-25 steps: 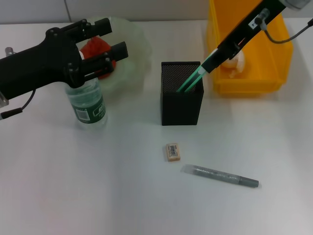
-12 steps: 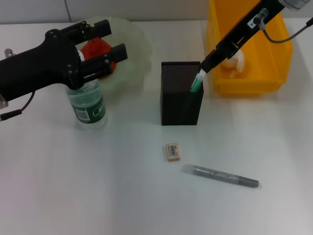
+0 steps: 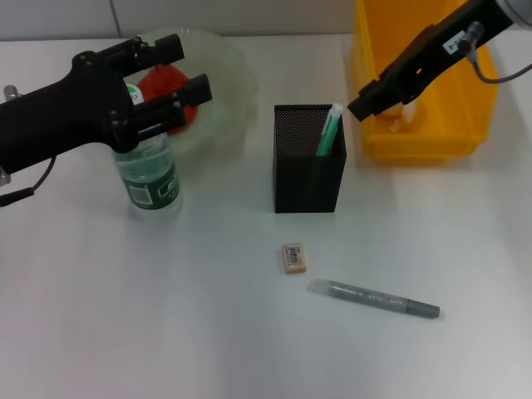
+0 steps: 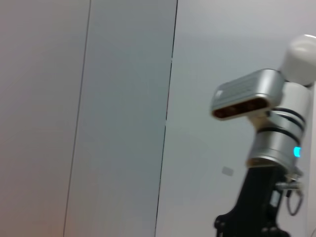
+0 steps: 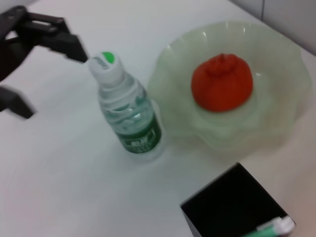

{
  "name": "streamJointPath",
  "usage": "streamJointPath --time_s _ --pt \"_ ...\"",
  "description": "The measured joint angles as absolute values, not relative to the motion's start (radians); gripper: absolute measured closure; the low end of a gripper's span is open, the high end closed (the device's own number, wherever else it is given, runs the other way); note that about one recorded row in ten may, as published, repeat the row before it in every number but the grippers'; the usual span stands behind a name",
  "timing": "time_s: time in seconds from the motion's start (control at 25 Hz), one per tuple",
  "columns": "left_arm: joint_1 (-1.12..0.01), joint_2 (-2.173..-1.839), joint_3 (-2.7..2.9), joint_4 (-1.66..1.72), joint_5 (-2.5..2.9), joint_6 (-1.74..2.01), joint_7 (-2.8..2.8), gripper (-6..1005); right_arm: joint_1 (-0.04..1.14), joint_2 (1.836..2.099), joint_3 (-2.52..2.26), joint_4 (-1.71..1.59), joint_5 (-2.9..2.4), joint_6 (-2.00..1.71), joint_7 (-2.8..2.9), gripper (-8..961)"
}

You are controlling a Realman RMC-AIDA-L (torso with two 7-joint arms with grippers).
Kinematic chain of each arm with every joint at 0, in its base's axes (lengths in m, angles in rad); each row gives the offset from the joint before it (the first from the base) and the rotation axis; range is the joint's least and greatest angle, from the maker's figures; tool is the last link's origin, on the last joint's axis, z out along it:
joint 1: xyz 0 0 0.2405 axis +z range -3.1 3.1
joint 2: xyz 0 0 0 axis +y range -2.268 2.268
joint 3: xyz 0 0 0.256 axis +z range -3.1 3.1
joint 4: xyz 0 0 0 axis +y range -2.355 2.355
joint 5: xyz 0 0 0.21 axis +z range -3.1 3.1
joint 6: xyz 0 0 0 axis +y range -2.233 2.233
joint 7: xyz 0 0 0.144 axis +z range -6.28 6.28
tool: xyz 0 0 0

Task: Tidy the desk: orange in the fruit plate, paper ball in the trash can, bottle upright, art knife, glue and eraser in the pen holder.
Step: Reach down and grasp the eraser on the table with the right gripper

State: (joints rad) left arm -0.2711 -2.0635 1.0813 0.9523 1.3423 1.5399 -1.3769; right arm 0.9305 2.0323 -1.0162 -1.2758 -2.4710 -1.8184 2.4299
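Landmark: the black mesh pen holder [image 3: 308, 158], standing mid-desk; every place below is given from it.

What changed: a second ago the right gripper [image 3: 366, 106] reached down over the holder with a green stick in its grasp. Now the green glue stick [image 3: 328, 133] leans inside the holder's far right corner, its white tip above the rim, and the gripper has drawn back up and to the right, apart from it.

Right gripper: off the holder's right rear corner, over the left wall of the yellow trash bin [image 3: 420, 148]. It carries nothing, but whether its fingers are spread or closed cannot be told.

Left gripper [image 3: 174, 79]: well to the holder's left, fingers spread wide over the cap of the upright bottle [image 3: 150, 179], not gripping it.

Already tidy: the orange [image 5: 222, 81] sits in the pale green fruit plate [image 5: 276, 123] behind and left of the holder; a pale crumpled shape in the bin, probably the paper ball, is partly hidden by the arm.

Still out: the eraser [image 3: 294, 257] lies just in front of the holder, and the grey art knife [image 3: 376, 299] lies farther forward and to the right, both flat on the white desk [image 3: 125, 316].

Meaning: glue appears delivered; two items likely remain for the holder.
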Motion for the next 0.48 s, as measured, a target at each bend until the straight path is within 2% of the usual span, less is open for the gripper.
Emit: streamJointPath --time_s 0.12,0.48 --pt "-0.273 -2.065 1.073 0.95 1.341 1.538 -1.379 334 0.821 2.048 -1.015 -1.428 -2.369 -1.849 2.43 705" --pt "-0.278 -2.066 1.067 0.949 1.34 1.542 -1.384 334 0.646 2.048 -0.855 -1.485 -1.979 -1.93 2.402 679"
